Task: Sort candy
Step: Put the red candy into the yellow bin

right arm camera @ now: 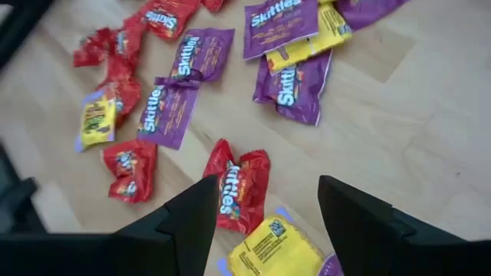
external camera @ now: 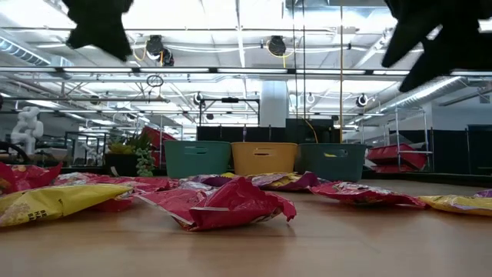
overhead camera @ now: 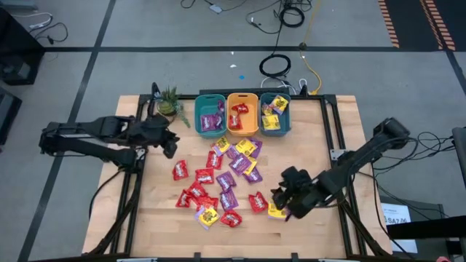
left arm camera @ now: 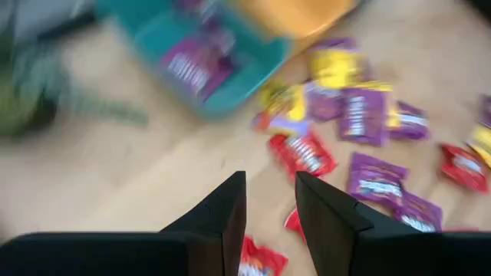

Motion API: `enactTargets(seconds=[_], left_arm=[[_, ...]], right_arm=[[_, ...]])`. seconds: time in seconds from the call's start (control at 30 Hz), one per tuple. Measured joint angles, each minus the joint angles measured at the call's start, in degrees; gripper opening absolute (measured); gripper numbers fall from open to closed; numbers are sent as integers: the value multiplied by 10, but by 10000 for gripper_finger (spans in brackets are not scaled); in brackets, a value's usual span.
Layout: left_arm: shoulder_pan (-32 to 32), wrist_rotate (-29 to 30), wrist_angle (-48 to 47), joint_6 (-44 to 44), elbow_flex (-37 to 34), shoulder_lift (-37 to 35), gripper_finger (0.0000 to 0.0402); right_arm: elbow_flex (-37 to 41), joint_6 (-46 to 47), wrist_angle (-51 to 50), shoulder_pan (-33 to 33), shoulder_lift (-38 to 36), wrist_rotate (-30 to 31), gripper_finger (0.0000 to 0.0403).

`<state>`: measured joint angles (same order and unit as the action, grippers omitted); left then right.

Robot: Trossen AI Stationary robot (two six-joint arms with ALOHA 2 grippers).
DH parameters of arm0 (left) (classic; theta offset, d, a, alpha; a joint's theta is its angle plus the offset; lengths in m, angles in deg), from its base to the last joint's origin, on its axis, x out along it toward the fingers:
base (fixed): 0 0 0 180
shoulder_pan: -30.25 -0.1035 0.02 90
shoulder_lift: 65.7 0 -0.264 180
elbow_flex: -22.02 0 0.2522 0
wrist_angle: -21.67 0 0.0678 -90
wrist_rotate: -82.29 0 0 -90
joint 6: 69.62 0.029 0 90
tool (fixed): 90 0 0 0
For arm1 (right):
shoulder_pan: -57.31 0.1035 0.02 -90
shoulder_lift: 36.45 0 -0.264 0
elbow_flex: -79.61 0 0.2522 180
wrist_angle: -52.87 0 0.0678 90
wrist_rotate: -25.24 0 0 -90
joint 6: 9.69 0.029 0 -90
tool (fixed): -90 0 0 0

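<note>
Pale wooden planks form our table [overhead camera: 306, 131], framed by black rails and standing on a grey floor strewn with cables; at table height we look into a bright hall with ceiling lights and shelving. Along the far edge sit a teal bin [overhead camera: 210, 115] holding purple packets, an orange bin [overhead camera: 242, 113] with red ones, and another teal bin [overhead camera: 275, 113] with yellow ones, beside a small potted plant [overhead camera: 169, 102]. The candy [overhead camera: 218, 178] lies scattered mid-table in red, purple and yellow. Our left gripper [left arm camera: 270, 203] hovers near the plant, fingers slightly parted, holding nothing. Our right gripper [right arm camera: 265, 211] hangs spread wide over a red Skittles packet [right arm camera: 238, 184] and a yellow packet [right arm camera: 268, 247].
</note>
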<state>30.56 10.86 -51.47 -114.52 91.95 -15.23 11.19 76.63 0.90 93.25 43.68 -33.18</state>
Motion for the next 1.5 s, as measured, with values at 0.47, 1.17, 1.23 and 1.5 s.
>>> enactTargets(seconds=[0.47,1.17,1.23,1.5], left_arm=[[17,-97,-24,-274,-55,150,123],[20,-154,30,-298,-70,414,123],[20,-162,35,-291,-69,449,123],[38,-168,35,-251,-60,514,79]], right_arm=[[120,-117,122,-1,-91,-4,215],[120,-150,133,45,-91,-33,215],[119,-150,136,48,-91,-32,215],[119,-150,146,50,-91,-31,215]])
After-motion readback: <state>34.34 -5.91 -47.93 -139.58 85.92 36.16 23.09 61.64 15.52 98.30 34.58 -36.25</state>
